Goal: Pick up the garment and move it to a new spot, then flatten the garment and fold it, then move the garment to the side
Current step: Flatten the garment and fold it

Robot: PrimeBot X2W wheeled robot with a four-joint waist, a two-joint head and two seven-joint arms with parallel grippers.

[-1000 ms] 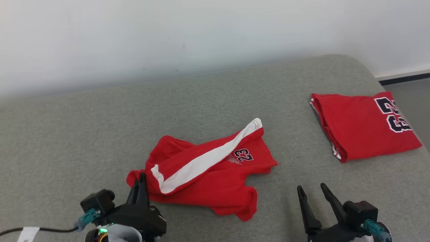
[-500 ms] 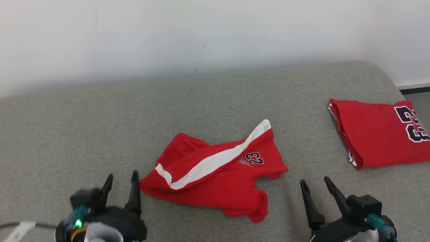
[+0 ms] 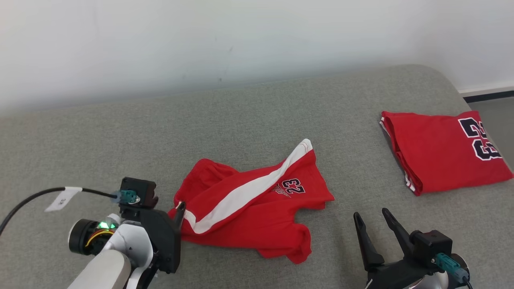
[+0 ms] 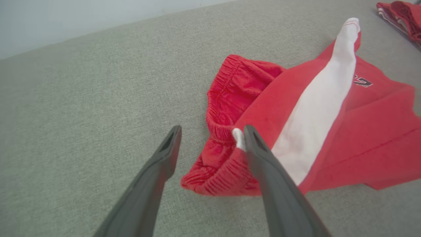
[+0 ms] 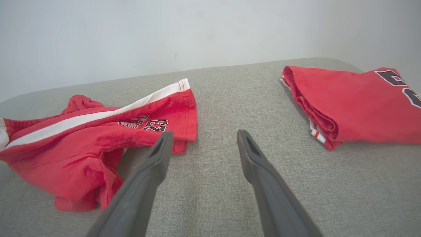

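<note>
Left gripper (image 4: pixel 213 130), clamped a second ago, now spread wide and empty beside the waistband of the red shorts (image 3: pixel 257 200).
Shorts crumpled mid grey couch (image 3: pixel 241 120); right gripper (image 3: pixel 371 213) wide, empty; folded red jersey (image 3: pixel 441 152) far right; "23" on both.

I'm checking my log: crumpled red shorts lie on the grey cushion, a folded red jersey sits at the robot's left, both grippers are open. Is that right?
Not quite: the head view shows the folded red jersey at the robot's right, not left. The rest holds: the crumpled red shorts lie on the grey cushion, and the left gripper and right gripper are open.
</note>
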